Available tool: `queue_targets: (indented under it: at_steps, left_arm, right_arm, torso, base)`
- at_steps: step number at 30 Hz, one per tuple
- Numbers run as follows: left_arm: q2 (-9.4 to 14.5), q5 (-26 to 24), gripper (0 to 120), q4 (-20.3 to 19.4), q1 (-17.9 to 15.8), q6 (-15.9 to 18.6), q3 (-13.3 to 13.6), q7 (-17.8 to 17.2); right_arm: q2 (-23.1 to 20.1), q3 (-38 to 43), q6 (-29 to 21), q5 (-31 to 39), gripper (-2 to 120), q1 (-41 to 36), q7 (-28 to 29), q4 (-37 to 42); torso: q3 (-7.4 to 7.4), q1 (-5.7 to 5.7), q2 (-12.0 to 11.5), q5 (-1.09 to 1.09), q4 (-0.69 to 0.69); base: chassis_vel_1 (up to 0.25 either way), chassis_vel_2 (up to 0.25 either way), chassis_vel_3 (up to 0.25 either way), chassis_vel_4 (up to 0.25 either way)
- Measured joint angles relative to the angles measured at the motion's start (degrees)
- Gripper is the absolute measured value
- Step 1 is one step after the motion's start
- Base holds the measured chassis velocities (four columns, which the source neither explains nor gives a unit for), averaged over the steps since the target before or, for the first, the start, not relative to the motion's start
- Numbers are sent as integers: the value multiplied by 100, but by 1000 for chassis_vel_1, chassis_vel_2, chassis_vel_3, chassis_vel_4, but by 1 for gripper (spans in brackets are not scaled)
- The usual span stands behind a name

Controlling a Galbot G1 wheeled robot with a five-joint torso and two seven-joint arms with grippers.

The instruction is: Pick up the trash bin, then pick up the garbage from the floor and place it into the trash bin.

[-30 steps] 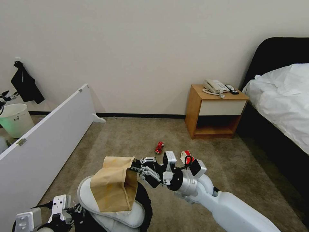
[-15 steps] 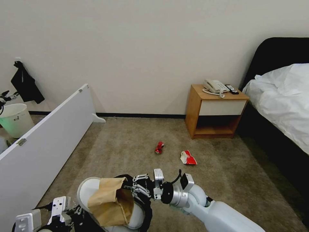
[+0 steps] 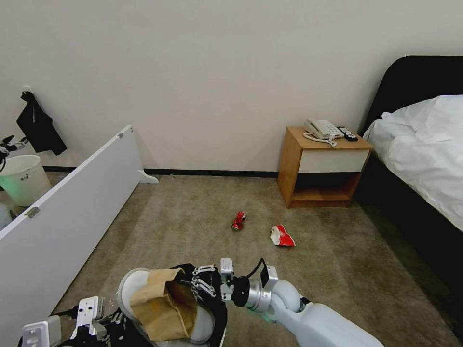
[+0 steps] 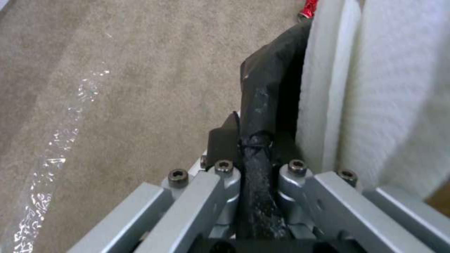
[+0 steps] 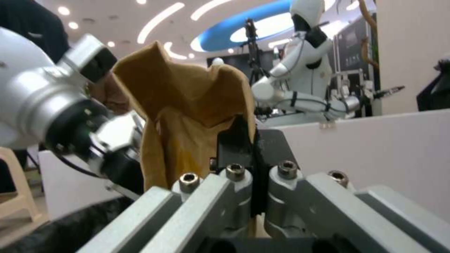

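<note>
Brown paper bag (image 3: 161,308), black bin liner (image 4: 267,88), beige carpet (image 3: 202,217).

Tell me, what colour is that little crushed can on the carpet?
Red; the can shows best in the head view.

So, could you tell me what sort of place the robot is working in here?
Most likely a hotel-style bedroom: a bed with white bedding, a wooden nightstand carrying a corded telephone, and wall-to-wall carpet. It may be a mock-up room, since a loose white panel leans along the left.
</note>
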Motion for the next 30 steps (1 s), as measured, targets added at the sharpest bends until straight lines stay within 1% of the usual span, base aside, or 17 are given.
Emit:
queue_targets:
  at_steps: [11, 22, 30]
  left_arm:
    - [28, -64, 4, 0, -56, 0, -10, -14]
    - [40, -86, 4, 0, -59, 1, -33, -17]
    - [43, -90, 4, 0, -54, 2, -52, -19]
  right_arm:
    - [34, -34, 73, -131, 0, 8, 39, -310]
    - [-268, 33, 158, -303, 0, -68, -106, -433]
    - [-387, 98, 196, -421, 0, -118, -195, -483]
  torso:
    - [0, 0, 0, 0, -1]
    - [0, 0, 0, 0, -1]
    - [0, 0, 0, 1, -1]
  base:
    - [0, 0, 0, 0]
    - [0, 0, 0, 0]
    - [0, 0, 0, 0]
